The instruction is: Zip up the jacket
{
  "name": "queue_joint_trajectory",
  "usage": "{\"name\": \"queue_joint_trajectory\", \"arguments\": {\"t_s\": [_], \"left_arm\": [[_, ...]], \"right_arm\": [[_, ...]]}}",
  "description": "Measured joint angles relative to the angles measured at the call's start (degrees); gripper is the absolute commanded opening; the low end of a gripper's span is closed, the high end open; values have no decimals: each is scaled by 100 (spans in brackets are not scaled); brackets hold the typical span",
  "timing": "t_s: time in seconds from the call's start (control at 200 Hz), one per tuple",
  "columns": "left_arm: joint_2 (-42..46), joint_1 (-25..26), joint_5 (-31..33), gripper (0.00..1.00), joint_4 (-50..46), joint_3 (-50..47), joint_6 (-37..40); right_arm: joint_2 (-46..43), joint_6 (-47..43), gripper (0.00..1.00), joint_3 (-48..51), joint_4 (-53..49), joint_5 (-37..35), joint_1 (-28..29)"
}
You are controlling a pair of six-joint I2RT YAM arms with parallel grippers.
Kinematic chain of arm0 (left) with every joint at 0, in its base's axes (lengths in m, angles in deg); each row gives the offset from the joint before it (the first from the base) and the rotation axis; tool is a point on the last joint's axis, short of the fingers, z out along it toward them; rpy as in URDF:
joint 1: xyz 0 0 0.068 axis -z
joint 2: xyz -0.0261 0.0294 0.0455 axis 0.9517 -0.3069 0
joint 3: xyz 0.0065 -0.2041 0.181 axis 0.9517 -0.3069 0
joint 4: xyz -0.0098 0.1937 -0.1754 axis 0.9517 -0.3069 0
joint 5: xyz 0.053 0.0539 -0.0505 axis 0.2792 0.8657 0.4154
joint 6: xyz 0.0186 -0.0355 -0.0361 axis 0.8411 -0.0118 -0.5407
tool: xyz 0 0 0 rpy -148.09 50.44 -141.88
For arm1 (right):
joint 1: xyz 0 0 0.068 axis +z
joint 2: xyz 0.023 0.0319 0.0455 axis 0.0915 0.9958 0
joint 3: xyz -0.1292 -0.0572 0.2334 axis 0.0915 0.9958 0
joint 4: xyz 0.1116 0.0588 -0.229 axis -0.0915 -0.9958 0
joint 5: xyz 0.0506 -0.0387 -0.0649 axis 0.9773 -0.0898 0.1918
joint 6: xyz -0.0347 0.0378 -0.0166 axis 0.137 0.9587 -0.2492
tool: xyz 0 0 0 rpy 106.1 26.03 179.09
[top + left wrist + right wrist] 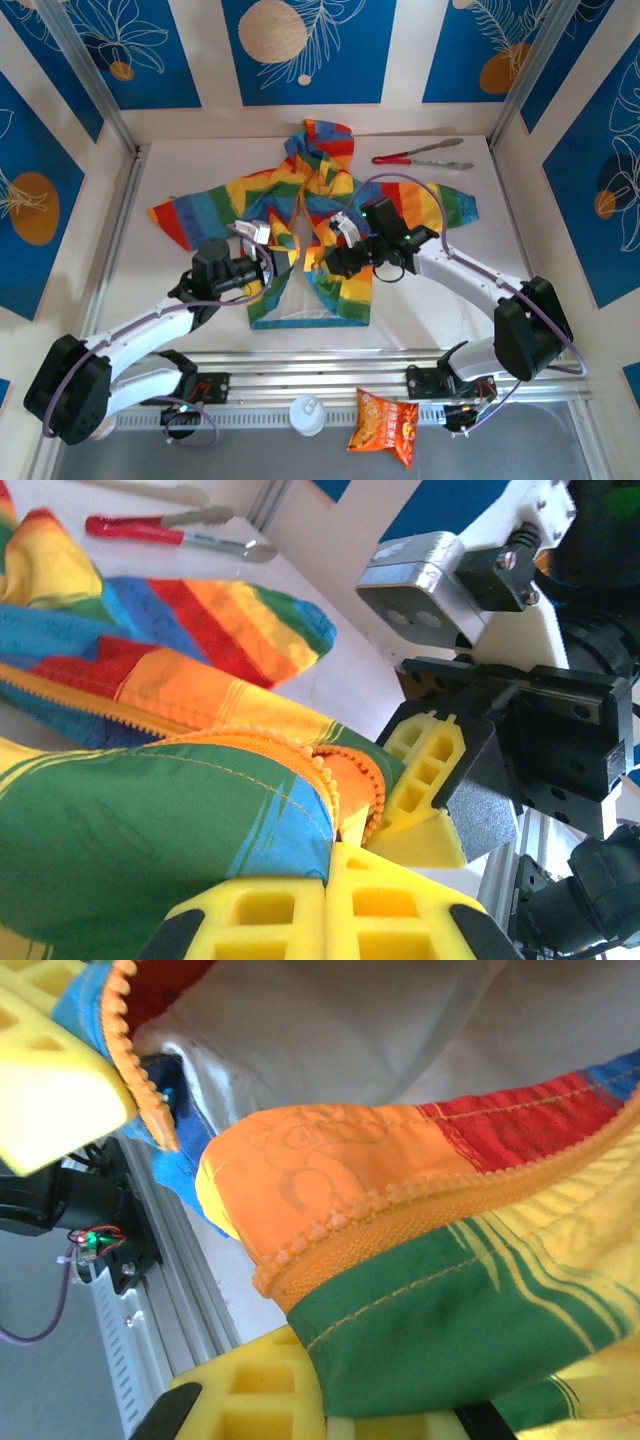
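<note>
The rainbow-striped jacket (320, 190) lies flat, hood toward the back, its front open near the hem so the white lining shows. My left gripper (283, 263) is shut on the left front edge. In the left wrist view its yellow pads (262, 912) meet around green-blue fabric beside the orange zipper teeth (335, 780). My right gripper (327, 265) is shut on the right front edge, where green cloth (450, 1290) drapes over its lower pad (255, 1390). The two grippers sit very close. The right gripper's finger (430, 780) shows just beyond the left's.
Red-handled tongs (425, 155) lie at the back right of the white table, past the jacket's sleeve. A snack bag (385, 425) and a white round object (307, 413) sit below the aluminium rail (330, 365) at the near edge.
</note>
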Motion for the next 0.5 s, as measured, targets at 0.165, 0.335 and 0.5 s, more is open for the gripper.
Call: {"name": "queue_joint_trajectory", "arguments": {"t_s": [0.165, 0.335, 0.5], "left_arm": [[-153, 0, -391, 0, 933, -256, 219], [-411, 0, -614, 0, 1480, -380, 236], [-409, 0, -616, 0, 1777, -385, 236]], "right_arm": [[55, 9, 0, -170, -66, 433, -247], [256, 57, 0, -219, -199, 629, -326], [389, 166, 0, -267, -321, 693, -326]]}}
